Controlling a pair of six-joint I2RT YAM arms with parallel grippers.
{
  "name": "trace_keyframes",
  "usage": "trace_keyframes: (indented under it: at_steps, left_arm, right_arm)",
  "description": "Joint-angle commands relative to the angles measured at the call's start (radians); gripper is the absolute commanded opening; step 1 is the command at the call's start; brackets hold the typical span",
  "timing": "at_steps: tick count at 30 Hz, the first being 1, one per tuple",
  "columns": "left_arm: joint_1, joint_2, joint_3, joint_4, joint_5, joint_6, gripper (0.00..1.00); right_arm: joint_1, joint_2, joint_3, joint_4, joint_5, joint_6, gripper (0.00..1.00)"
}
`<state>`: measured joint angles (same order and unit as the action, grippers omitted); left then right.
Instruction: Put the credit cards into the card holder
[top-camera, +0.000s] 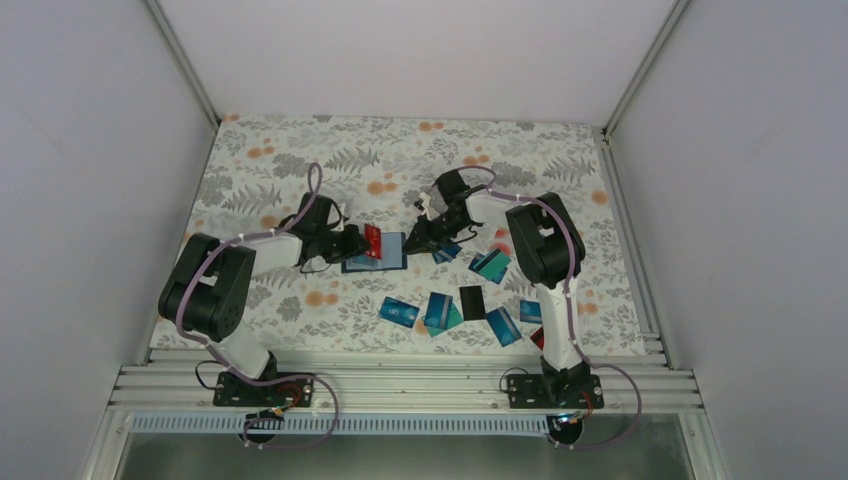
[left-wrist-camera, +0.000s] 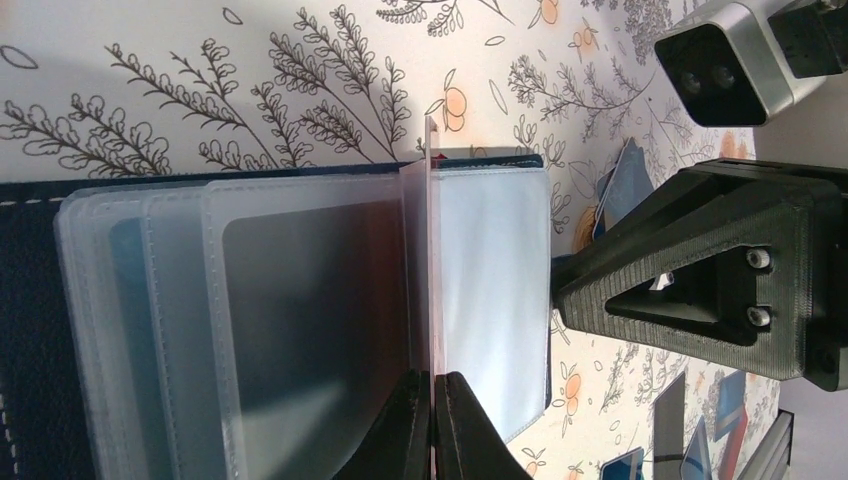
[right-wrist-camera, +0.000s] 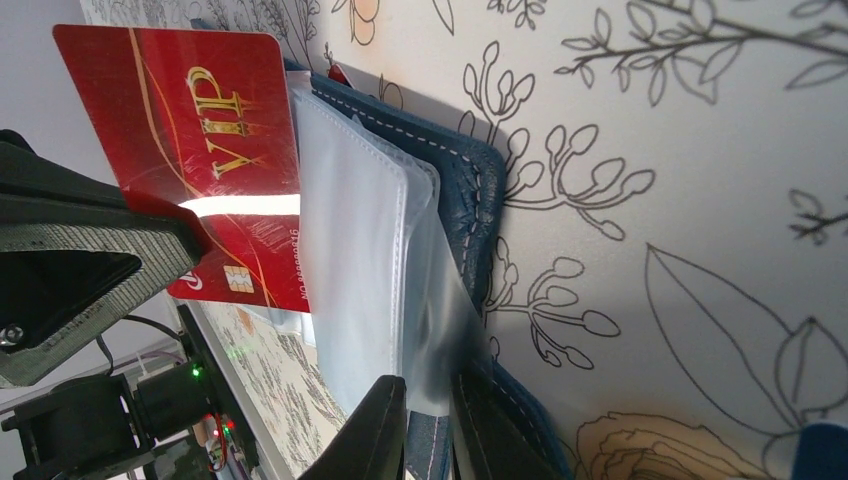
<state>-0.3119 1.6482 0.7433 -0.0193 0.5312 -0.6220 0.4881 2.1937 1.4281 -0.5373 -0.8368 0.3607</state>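
Insertion of a red card (right-wrist-camera: 215, 130): left jaws clenched on it, holding it upright against the sleeves of the card holder (right-wrist-camera: 462, 185), which lies open on the table (top-camera: 300, 160) between the arms. The right jaws are part open at one clear sleeve (right-wrist-camera: 370, 270). Risk: that thin sleeve slipping away, so the pocket closes and the card jams.

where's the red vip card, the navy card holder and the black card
red glossy VIP credit card (right-wrist-camera: 222, 125), right wrist view, on the gold lettering
dark navy stitched card holder (right-wrist-camera: 475, 200), right wrist view, on its leather cover edge
flat black rectangular card (top-camera: 472, 302), top external view, on its middle
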Motion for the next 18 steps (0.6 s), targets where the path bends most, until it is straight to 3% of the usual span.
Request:
trace_keyframes:
  at_steps: [1, 18]
  left_arm:
    - [0.000, 0.015, -0.017, 0.012, -0.011, -0.004, 0.02]
    - [0.004, 0.069, 0.007, -0.111, 0.067, -0.121, 0.02]
  right_arm:
    - [0.012, 0.071, -0.030, -0.061, 0.081, -0.018, 0.12]
    - [0.012, 0.071, -0.048, -0.046, 0.073, -0.014, 0.12]
